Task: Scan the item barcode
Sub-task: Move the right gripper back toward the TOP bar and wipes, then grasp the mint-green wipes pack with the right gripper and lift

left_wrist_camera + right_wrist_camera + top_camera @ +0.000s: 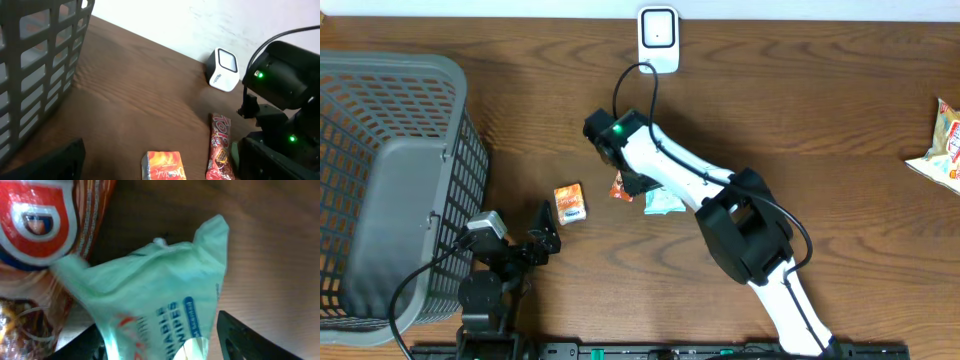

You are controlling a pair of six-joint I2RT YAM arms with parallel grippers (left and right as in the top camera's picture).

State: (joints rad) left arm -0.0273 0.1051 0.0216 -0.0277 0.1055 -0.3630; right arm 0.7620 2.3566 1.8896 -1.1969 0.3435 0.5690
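Observation:
In the right wrist view a pale green wipes packet [155, 290] fills the gap of my right gripper [162, 347]. The fingers [247, 342] stand on either side of it, the right one still apart from it, so the gripper is open. From overhead this packet [666, 203] lies mid-table under the right gripper [638, 186]. The white barcode scanner [658, 38] stands at the far edge, with its window [223, 70] facing up. My left gripper [542, 236] rests open near the front, holding nothing.
A red snack bar [619, 187] lies beside the packet and an orange box [570, 203] to its left. A grey basket [390, 180] fills the left side. A snack bag [942, 148] lies at the right edge. The cable near the scanner is the right arm's own.

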